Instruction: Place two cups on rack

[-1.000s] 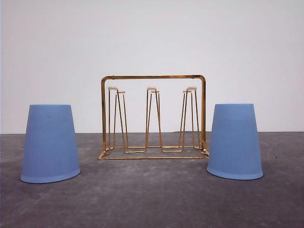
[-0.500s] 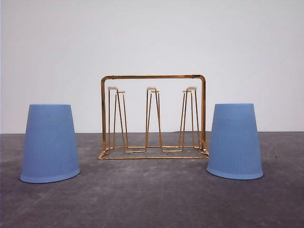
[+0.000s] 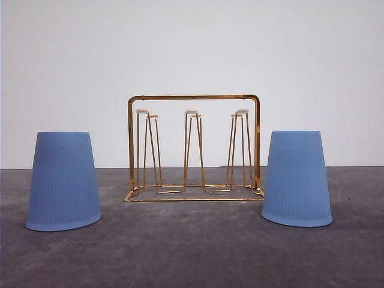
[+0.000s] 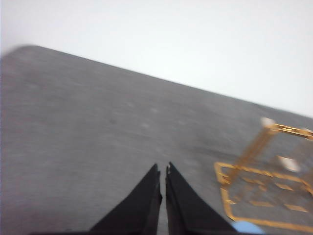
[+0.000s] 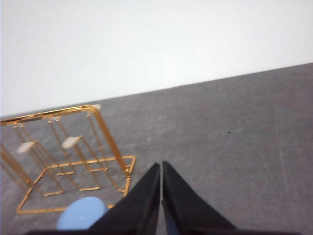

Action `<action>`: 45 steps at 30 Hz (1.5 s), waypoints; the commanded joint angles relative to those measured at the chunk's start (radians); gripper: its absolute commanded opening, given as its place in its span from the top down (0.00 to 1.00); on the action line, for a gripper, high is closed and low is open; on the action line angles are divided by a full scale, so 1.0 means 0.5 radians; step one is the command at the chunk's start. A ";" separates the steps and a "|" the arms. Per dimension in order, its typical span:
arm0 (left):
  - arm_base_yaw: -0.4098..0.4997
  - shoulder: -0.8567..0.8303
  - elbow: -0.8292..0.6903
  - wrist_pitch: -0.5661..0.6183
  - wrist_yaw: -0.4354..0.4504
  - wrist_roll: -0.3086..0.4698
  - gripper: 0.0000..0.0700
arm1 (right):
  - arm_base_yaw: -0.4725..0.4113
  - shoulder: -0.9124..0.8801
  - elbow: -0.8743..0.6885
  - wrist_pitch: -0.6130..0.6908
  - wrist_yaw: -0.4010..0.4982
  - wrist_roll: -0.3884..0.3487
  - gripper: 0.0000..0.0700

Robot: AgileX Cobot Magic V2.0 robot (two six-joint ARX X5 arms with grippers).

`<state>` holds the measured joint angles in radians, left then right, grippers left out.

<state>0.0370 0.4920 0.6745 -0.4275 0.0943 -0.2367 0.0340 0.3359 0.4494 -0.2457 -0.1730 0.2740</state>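
Two light-blue ribbed cups stand upside down on the grey table, one at the left (image 3: 63, 182) and one at the right (image 3: 296, 179). Between them, slightly farther back, stands the gold wire rack (image 3: 193, 148) with white-tipped prongs, all bare. My left gripper (image 4: 163, 172) is shut with nothing in it, above bare table, with the rack (image 4: 264, 181) off to one side and a sliver of cup (image 4: 247, 227) at the frame edge. My right gripper (image 5: 161, 169) is also shut and holds nothing; the rack (image 5: 63, 156) and the top of a cup (image 5: 82, 213) lie beside it.
The grey table (image 3: 192, 252) runs back to a plain white wall (image 3: 192, 48). Open tabletop lies in front of the rack and cups and to either side.
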 commanded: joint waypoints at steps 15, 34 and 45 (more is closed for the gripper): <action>-0.358 1.232 0.760 -0.423 0.226 0.385 1.00 | 0.215 1.517 0.987 -0.714 -0.073 -0.638 0.99; -0.470 1.542 0.760 -0.482 0.225 0.412 0.28 | 0.299 1.783 0.999 -0.770 -0.095 -0.676 0.01; -0.472 1.542 0.760 -0.468 0.273 0.353 0.28 | 0.299 1.783 0.999 -0.767 -0.096 -0.676 0.00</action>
<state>-0.1950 1.2503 1.0328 -0.6707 0.2216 -0.0477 0.1780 1.2198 0.9295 -0.6361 -0.2169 -0.0563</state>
